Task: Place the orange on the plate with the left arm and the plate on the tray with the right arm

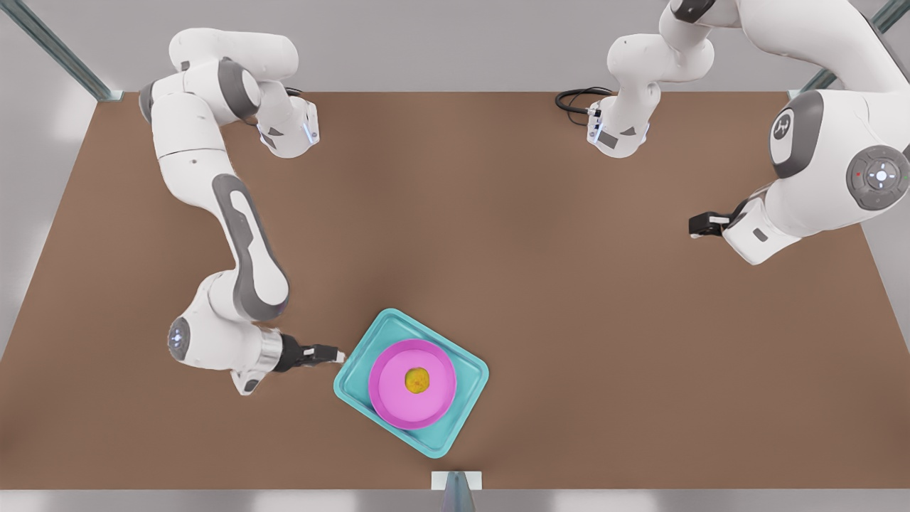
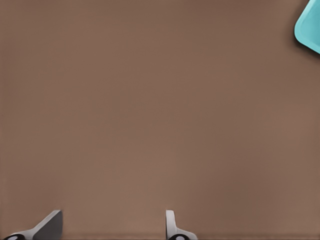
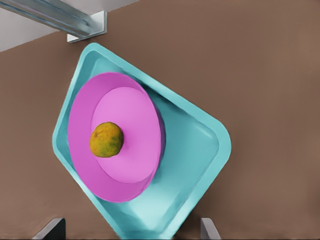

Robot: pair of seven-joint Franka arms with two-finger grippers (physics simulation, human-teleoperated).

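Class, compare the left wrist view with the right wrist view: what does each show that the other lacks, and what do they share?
Left wrist view, not the right: the left gripper, fingers open, above bare brown table.

Right wrist view, not the left: the pink plate lying in the teal tray, the orange resting at the plate's middle, the right gripper, fingers open, close to the tray, and a metal frame beam past the table's edge.

Both: the tray, just a corner of it in the left wrist view, and the table.

Right gripper (image 1: 340, 353) low, fingers apart; left gripper (image 1: 691, 226) raised, fingers apart.
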